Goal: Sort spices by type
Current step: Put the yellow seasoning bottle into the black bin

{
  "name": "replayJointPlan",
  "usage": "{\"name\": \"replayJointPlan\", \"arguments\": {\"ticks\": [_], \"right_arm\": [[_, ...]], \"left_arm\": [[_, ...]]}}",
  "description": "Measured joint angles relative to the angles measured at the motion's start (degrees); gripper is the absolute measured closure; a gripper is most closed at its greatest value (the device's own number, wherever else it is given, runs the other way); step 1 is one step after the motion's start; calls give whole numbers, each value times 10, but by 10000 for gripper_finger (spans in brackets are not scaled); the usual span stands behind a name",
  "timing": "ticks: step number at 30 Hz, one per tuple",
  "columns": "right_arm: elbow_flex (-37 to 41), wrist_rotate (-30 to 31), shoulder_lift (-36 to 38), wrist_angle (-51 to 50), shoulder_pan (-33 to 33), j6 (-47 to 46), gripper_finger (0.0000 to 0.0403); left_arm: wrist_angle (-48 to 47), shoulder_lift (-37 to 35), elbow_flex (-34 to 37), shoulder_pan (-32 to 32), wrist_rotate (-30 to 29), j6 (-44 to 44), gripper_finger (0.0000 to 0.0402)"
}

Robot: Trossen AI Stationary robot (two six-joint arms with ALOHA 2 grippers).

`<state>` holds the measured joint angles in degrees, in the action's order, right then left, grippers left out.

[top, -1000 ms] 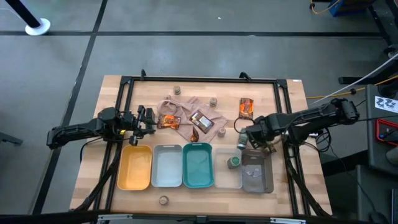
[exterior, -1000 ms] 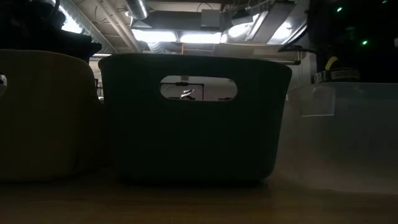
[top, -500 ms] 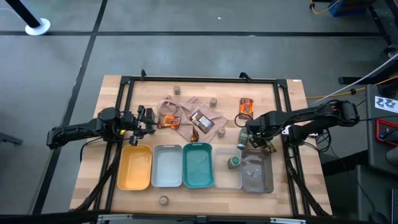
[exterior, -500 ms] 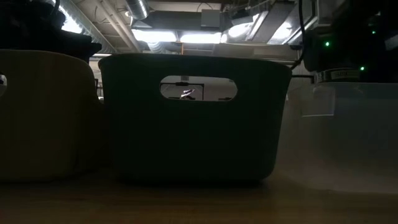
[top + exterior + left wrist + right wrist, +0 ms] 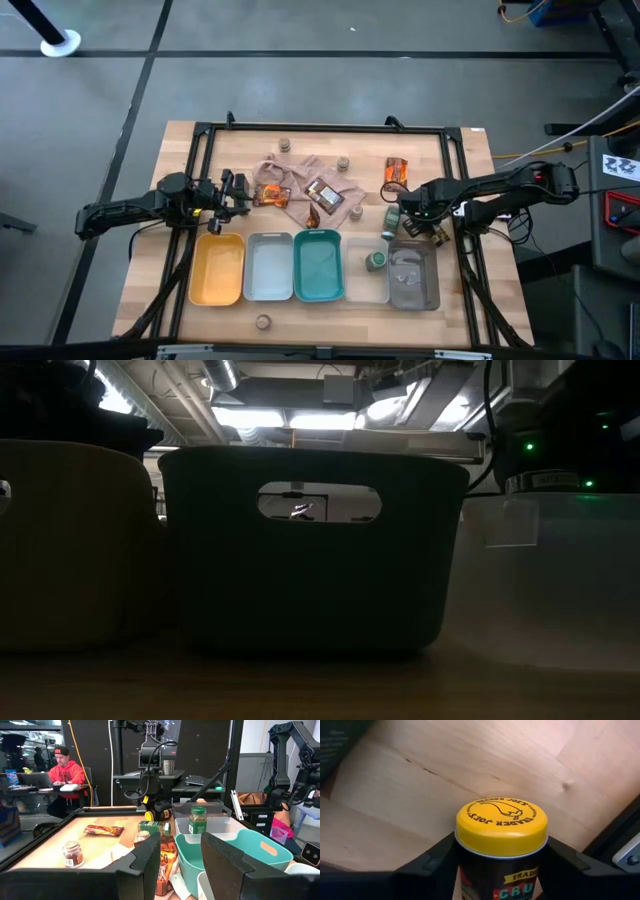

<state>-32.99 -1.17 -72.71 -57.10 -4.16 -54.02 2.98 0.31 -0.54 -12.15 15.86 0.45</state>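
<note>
A jar with a yellow lid (image 5: 501, 826) stands between the fingers of my right gripper (image 5: 397, 214), which points down at the table's right middle, just beyond the grey tray. A green-lidded jar (image 5: 376, 261) stands in the clear tray. Orange-brown packets (image 5: 270, 193) (image 5: 325, 193) lie on the beige-pink cloth (image 5: 300, 180); another packet (image 5: 397, 170) lies on bare wood. My left gripper (image 5: 172, 865) is open and level at the table's left, by the cloth's edge. My right gripper pinches the yellow-lidded jar by its dark sides just under the lid (image 5: 462, 857), one finger (image 5: 427, 865) on each side. The fingers come from above, pointing down. The jar stands upright, lid up. Its base is hidden by the jar itself.
Yellow (image 5: 218, 270), pale grey (image 5: 268, 267), teal (image 5: 318, 265), clear and grey (image 5: 412, 278) trays stand in a row near the front. Loose jars stand at the far side (image 5: 286, 145) (image 5: 343, 162), mid-table (image 5: 357, 211) and at the near edge (image 5: 263, 322). A person sits beyond the table (image 5: 62, 775).
My right gripper has come down and shifted a little toward the table's far edge, away from the grey tray, settling around the yellow-lidded jar. In the low view its dark arm has moved into the upper right.
</note>
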Motion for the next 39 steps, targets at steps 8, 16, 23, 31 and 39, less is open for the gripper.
{"name": "replayJointPlan", "arguments": {"ticks": [8, 16, 23, 31, 39], "right_arm": [[-30, 21, -2, 5, 0, 11, 187], [-80, 38, -2, -39, 0, 31, 188], [-164, 78, -1, -131, 1, 34, 188], [-263, 130, -1, -197, 73, -11, 188], [-300, 212, 34, -209, 243, -203, 188]], "left_arm": [[0, 0, 0, 0, 0, 0, 270], [0, 0, 0, 0, 0, 0, 270], [0, 0, 0, 0, 0, -1, 270], [0, 0, 0, 0, 0, -4, 270], [0, 0, 0, 0, 0, -4, 270]]}}
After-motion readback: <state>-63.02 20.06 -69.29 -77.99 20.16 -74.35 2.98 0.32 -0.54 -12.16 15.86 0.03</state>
